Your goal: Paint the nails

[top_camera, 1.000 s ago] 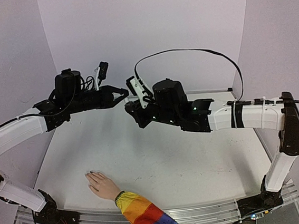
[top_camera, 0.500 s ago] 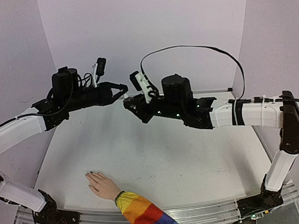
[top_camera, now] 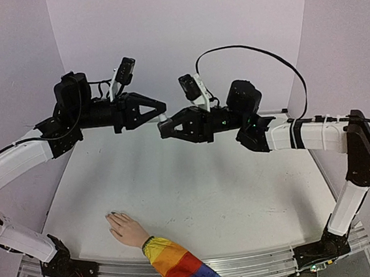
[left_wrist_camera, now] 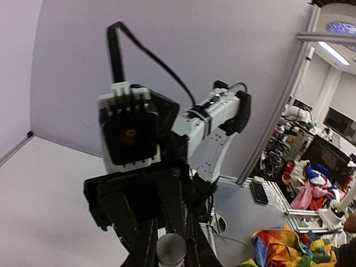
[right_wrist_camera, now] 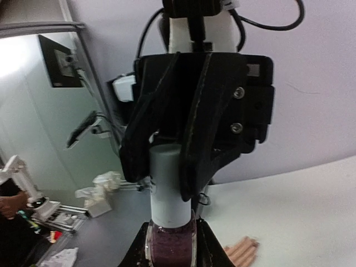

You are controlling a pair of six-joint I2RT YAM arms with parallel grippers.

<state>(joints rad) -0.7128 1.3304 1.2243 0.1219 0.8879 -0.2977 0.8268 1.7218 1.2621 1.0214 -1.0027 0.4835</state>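
Lavender walls [top_camera: 181, 34] close round the white table [top_camera: 209, 188]. The nails [top_camera: 112, 215] lie low on its near left part, at the tips of a pale hand [top_camera: 125, 228] resting flat with its fingers pointing away from my bases. They look darkish from above, but they are too small to tell one from another. A rainbow-striped sleeve [top_camera: 178, 270] runs from the wrist off the front edge.

Well apart from that hand, raised over the far middle of the table, my two arms meet tip to tip. My right gripper [right_wrist_camera: 171, 253] is clamped tight on a small bottle [right_wrist_camera: 169, 242] of dark purple polish, with a finger on either side of the glass. My left gripper [right_wrist_camera: 164, 177] faces it and is closed round the bottle's white cap [right_wrist_camera: 166, 194]. The cap is seated on the neck.
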